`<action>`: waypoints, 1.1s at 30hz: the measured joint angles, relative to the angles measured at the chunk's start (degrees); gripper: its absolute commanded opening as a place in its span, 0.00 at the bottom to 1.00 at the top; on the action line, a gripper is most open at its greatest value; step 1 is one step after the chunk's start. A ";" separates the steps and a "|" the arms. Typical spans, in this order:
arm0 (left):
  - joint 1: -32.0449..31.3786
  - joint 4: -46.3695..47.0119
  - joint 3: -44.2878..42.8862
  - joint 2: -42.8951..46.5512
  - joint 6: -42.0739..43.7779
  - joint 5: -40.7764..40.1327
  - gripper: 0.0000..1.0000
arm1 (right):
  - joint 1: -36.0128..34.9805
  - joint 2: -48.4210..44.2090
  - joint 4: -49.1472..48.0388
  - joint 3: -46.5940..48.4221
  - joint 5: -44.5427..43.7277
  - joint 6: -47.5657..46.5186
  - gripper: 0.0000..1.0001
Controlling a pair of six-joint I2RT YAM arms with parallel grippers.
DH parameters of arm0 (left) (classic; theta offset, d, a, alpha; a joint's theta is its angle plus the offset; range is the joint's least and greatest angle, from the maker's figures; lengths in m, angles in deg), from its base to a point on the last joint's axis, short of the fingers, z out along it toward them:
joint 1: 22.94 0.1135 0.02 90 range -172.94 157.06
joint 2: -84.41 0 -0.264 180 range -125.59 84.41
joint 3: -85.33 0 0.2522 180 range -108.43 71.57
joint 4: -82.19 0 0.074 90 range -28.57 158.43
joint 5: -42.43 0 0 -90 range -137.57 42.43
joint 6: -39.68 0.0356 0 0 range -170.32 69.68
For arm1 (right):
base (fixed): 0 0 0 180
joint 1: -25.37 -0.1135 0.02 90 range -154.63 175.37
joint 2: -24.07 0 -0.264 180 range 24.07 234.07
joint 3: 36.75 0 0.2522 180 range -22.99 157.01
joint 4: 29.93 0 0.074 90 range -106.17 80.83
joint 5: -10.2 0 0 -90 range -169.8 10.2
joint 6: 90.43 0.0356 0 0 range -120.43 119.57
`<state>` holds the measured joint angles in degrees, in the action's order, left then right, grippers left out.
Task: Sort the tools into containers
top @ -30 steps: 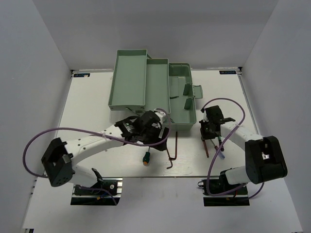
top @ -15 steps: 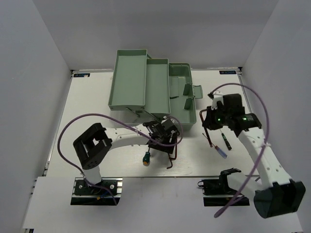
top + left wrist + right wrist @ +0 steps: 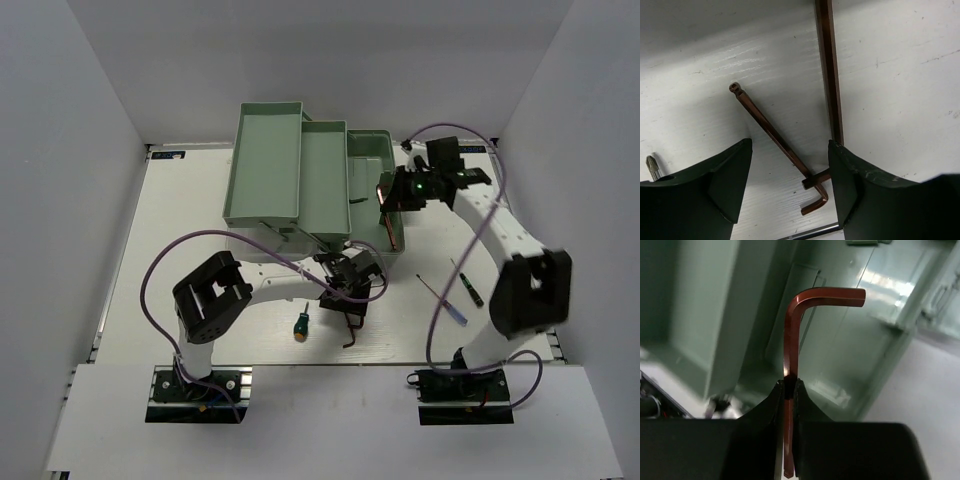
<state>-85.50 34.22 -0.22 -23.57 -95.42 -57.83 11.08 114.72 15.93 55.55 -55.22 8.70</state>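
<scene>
My right gripper (image 3: 392,192) (image 3: 790,386) is shut on a brown L-shaped hex key (image 3: 790,335), whose bent end hangs over the mint-green toolbox base (image 3: 372,165) (image 3: 850,330). My left gripper (image 3: 352,298) (image 3: 790,167) is open low over the table. Between its fingers lie two more hex keys, a thin one (image 3: 767,127) and a thick one (image 3: 829,70), which cross at their bends. A green-handled screwdriver (image 3: 300,324) lies left of them. Two thin precision screwdrivers (image 3: 441,297) (image 3: 469,284) lie on the table at the right.
Two fold-out mint trays (image 3: 265,165) (image 3: 322,180) stand left of the base. A small flap juts out at its right side. White walls enclose the table. Purple cables loop over both arms.
The right gripper lifted its hex key off the table at the right and carried it back and left over the toolbox base. The left gripper slid right and down over the two hex keys.
</scene>
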 measured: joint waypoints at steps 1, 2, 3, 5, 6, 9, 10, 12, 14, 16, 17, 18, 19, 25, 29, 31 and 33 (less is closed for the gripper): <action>-0.17 -0.44 -0.42 -0.31 -0.48 -0.37 0.72 | -0.04 3.74 -1.03 1.51 0.24 1.14 0.45; -0.31 -0.81 -0.63 -0.44 -0.96 -0.83 0.71 | -0.17 6.56 -1.55 2.62 0.37 2.29 0.55; -0.37 -1.29 -0.76 -0.46 -1.49 -1.20 0.71 | -0.26 8.72 -1.99 3.45 0.52 2.58 0.62; -0.48 -2.27 -0.79 -0.46 -2.73 -1.86 0.69 | -0.37 10.49 -2.03 4.61 1.03 2.86 0.72; -0.59 -2.69 -0.79 -0.46 -3.37 -2.29 0.68 | -0.35 10.54 -2.01 4.98 1.42 3.02 0.72; -0.70 -3.76 -0.79 -0.46 -5.40 -3.10 0.68 | -0.35 8.50 -2.12 5.75 2.80 2.43 0.73; -0.79 -3.93 -0.79 -0.46 -5.92 -3.45 0.68 | -0.28 7.02 -2.03 5.64 3.10 2.19 0.77; -0.94 -4.39 -0.79 -0.48 -6.91 -4.04 0.67 | 0.07 3.21 -2.38 4.02 3.58 1.53 0.78; -1.14 -4.81 -0.79 -0.57 -7.69 -4.55 0.63 | 0.59 -2.73 -2.64 0.52 3.96 0.68 0.74; -1.33 -5.05 -0.79 -0.70 -8.26 -5.22 0.58 | 1.22 -8.17 -2.58 -3.10 4.22 -0.15 0.68; -1.42 -5.22 -0.79 -0.79 -8.50 -5.55 0.54 | 1.51 -10.73 -2.80 -5.07 4.33 -0.44 0.64; -1.53 -5.33 -0.79 -0.83 -8.74 -5.81 0.45 | 1.79 -13.03 -3.06 -7.10 4.35 -0.74 0.57; -1.60 -5.46 -0.83 -1.05 -8.87 -6.10 0.39 | 2.21 -15.06 -3.04 -9.18 4.39 -0.74 0.54; -2.08 -5.27 -1.22 -1.75 -9.35 -6.67 0.02 | 4.17 -20.59 -0.63 -16.61 4.48 -1.77 0.31; -2.67 -4.04 -0.98 -1.33 -8.85 -6.88 0.00 | 5.20 -22.69 2.14 -18.36 4.90 -6.43 0.00; -3.15 -3.37 -0.24 -0.72 -8.46 -7.13 0.00 | 5.57 -24.06 4.31 -19.50 5.27 -8.81 0.00; -3.85 -3.39 0.66 0.24 -7.76 -7.30 0.00 | 5.79 -24.98 6.88 -20.44 5.66 -11.32 0.00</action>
<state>-89.35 30.83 0.44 -23.33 -103.18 -65.13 16.88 89.74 22.81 35.12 -49.56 -2.62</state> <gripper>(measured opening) 0.022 0.007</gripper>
